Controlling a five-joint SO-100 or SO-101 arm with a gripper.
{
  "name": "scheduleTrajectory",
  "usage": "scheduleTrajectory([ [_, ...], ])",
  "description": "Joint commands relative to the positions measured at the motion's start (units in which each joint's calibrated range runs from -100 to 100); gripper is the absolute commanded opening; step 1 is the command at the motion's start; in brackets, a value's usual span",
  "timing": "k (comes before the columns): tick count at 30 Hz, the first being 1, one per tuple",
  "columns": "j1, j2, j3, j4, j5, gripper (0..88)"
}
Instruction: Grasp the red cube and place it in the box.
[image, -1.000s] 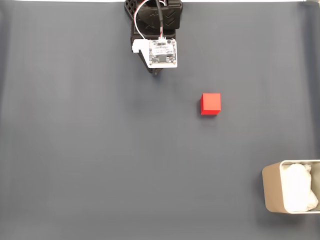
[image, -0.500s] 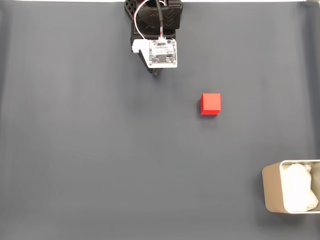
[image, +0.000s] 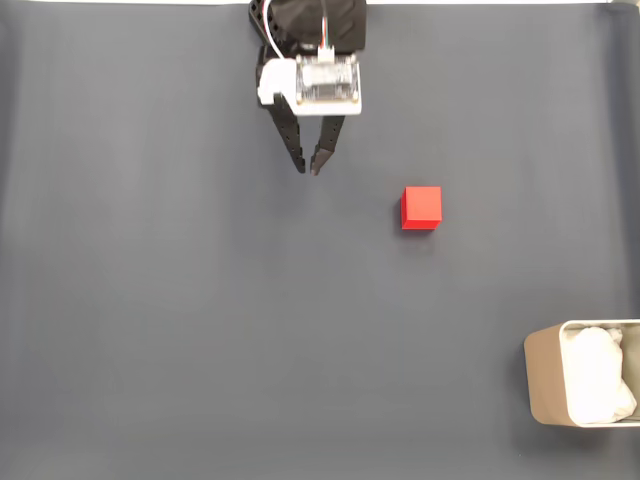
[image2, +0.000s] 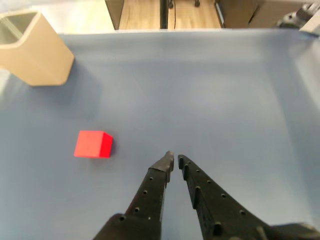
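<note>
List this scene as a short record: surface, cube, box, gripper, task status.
surface: dark grey mat
cube: red cube resting on the mat, apart from everything; in the wrist view it lies left of the fingertips
box: beige box at the fixed view's lower right edge, white lining inside, no cube in it
gripper: gripper near the top of the fixed view, left of the cube, fingertips nearly together, holding nothing
task status: cube not yet grasped
</note>
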Motion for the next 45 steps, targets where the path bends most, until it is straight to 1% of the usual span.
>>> scheduleTrajectory([
  [1, -0.01, 7.92, -16.86, -0.50, -0.24, 0.0],
  [7, -0.23, 19.45, -36.66, 2.78, -0.83, 0.0],
  [11, 0.06, 26.30, -48.15, 6.80, -0.93, 0.0],
  [17, 0.13, 34.27, -59.28, 14.17, -0.54, 0.0],
  [22, -0.65, 37.47, -61.11, 16.22, 0.00, 0.0],
  [27, -3.21, 39.47, -61.84, 16.14, 0.59, 0.0],
  [45, -16.99, 38.69, -57.73, 15.24, 1.66, 0.0],
])
